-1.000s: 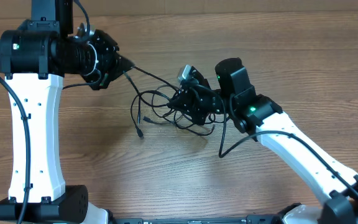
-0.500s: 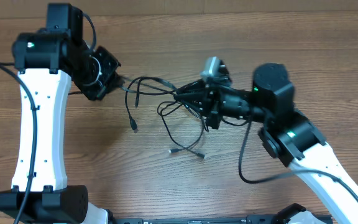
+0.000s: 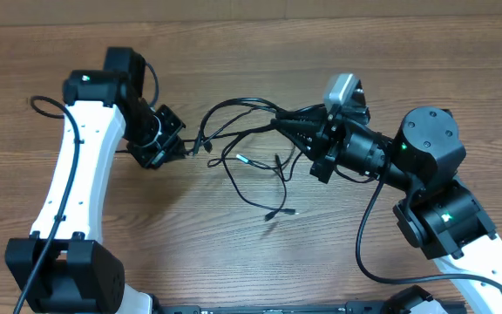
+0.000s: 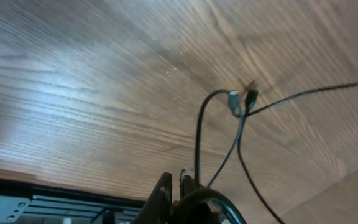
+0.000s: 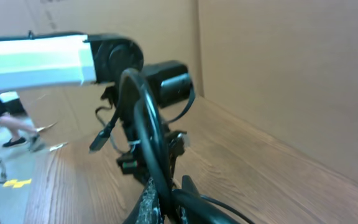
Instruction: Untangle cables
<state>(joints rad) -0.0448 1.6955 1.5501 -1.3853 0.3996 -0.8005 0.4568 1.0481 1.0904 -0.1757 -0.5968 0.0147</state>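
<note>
Left gripper (image 3: 179,150) and right gripper (image 3: 284,123) are each pinched shut on the cables (image 3: 238,159), stretching the tangle between them. The next move likely calls for spreading wider to loosen the hanging loops

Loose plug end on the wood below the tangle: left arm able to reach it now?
Probably not. The way to the small black plug end looks free, but the left claw is shut on the thin black cords strung to the right claw; it must let go first.

No text, label, brand, number or sign was legible in any view; yellow marks (image 5: 16,183) in the right wrist view's background were too blurred to read.
</note>
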